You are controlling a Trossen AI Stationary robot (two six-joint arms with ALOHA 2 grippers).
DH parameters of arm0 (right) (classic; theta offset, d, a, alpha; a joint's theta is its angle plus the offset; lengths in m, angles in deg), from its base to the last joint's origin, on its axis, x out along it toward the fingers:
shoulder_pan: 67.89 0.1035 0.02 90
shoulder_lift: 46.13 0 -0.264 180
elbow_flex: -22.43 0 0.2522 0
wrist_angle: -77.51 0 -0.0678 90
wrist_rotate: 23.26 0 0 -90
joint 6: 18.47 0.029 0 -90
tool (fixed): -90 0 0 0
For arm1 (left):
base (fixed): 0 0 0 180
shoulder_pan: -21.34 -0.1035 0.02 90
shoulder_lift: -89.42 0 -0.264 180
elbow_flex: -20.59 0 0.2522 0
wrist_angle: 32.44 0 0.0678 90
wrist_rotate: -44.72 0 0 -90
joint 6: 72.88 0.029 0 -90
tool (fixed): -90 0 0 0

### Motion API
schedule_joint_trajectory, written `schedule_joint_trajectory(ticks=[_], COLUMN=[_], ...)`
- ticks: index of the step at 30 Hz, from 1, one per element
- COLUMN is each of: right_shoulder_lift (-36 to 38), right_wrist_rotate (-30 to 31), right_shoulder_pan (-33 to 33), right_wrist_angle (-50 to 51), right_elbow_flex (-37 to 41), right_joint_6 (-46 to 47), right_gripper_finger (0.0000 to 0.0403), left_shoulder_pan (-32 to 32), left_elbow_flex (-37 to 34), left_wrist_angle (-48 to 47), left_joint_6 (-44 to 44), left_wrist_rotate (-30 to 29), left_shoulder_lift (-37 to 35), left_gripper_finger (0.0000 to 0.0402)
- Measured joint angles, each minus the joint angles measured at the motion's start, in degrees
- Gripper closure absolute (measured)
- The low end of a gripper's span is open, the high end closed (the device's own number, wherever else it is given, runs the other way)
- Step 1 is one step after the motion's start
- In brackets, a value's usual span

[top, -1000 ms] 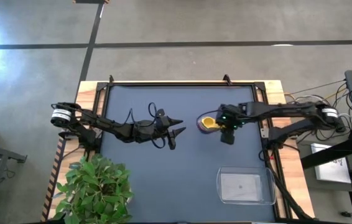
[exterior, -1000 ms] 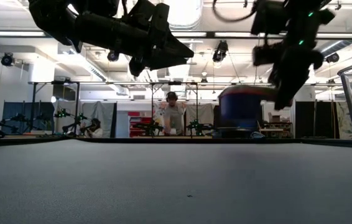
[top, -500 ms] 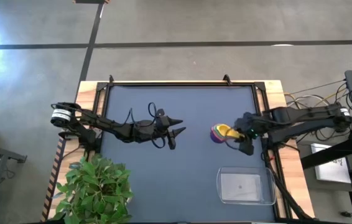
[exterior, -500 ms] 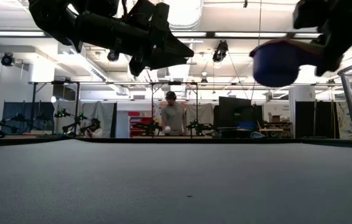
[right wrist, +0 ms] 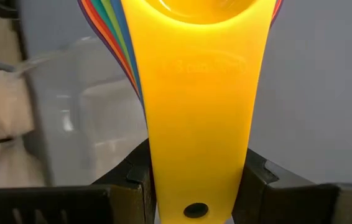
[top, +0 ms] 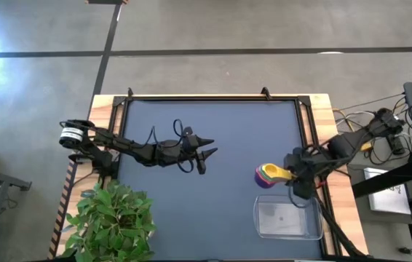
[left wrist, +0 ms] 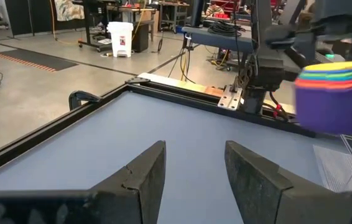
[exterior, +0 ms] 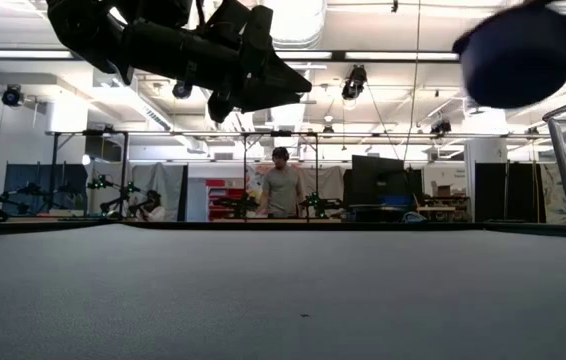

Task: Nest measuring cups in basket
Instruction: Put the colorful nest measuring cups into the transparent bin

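The measuring cups are nested in one stack, yellow on top and purple outermost. In the low view the stack's purple underside is high above the table. My right gripper is shut on the stack's handles, just beyond the far edge of the clear basket. The basket's flat bottom rests on the table near the near right corner. My left gripper hangs open above the table's middle, and from there its wrist view shows the stack. My right gripper pinches the stacked flat handles, the yellow handle on top, near their free end. One finger lies against each long edge. The fingers come steeply down from the table's right side, to the handles. The stack is lifted clear, with the bowls upright.
A potted plant stands at the near left corner. A raised frame runs round the mat. Cables and equipment lie off the right edge. Bare mat stretches between the plant and the basket. A person stands far behind.
My right gripper has carried the nested cups from the table's middle toward the right and near edges, ending up beside the basket. In the low view the stack has risen and grown larger. The hold has stayed shut.
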Motion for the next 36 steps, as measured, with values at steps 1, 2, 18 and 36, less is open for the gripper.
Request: schedule_joint_trajectory(ticks=[1,2,18,36], right_shoulder_lift=[0.0,-0.04,-12.21,-26.95], right_wrist_rotate=[0.41,1.15,8.6,8.86], right_shoulder_pan=[1.7,3.38,28.42,35.32], right_wrist_angle=[0.12,0.31,0.62,0.58], right_elbow_flex=[-0.63,-1.18,-6.93,-7.53], right_joint_6=[1.65,3.37,22.03,20.76], right_gripper_finger=[0.0279,0.0279,0.0279,0.0279], left_shoulder_pan=[0.0,0.0,-0.02,-0.04], left_elbow_flex=[0.0,0.0,0.0,0.0], left_wrist_angle=[0.0,0.0,0.02,0.35], left_joint_6=[-0.02,-0.02,-0.63,-2.15], left_wrist_rotate=[0.0,0.0,-0.02,-0.22], left_shoulder_lift=[0.02,0.01,0.02,0.02], left_gripper_finger=[0.0254,0.0254,0.0254,0.0254])
